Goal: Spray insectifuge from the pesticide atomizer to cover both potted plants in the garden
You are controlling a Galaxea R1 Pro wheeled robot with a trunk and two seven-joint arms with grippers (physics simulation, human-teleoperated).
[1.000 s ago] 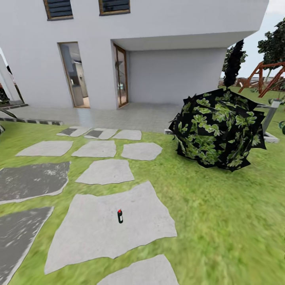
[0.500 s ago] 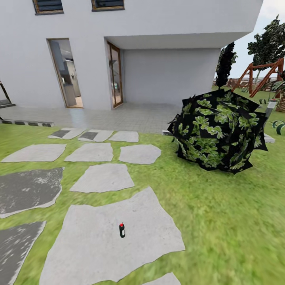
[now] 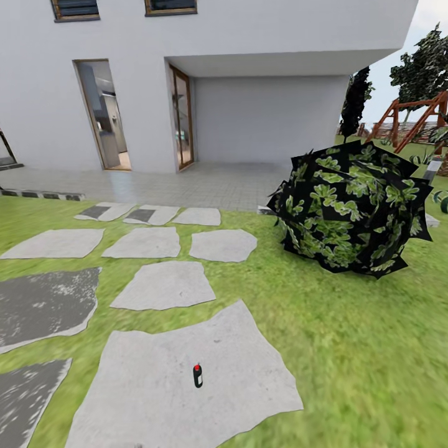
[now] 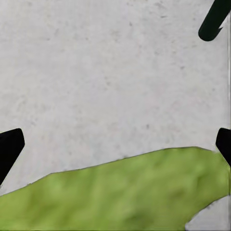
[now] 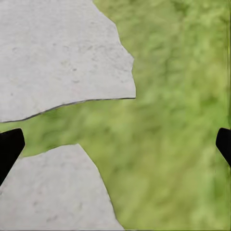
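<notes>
Below, both hands (left hand, right hand) hang spread and empty; pesticide atomizer stands upright on stepping stone.

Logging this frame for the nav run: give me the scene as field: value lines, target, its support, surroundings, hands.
target: pesticide atomizer, upright, dark bottle with red top
support: large grey stepping stone, atomizer near its middle
surroundings: lawn around the stones, dark leafy bush ahead to the right, white house behind with open doorway
potted plants: none identified
left hand: fingertips wide apart over stone and grass, holding nothing
right hand: fingertips wide apart over grass and stones, holding nothing
task state: atomizer not yet picked up
</notes>
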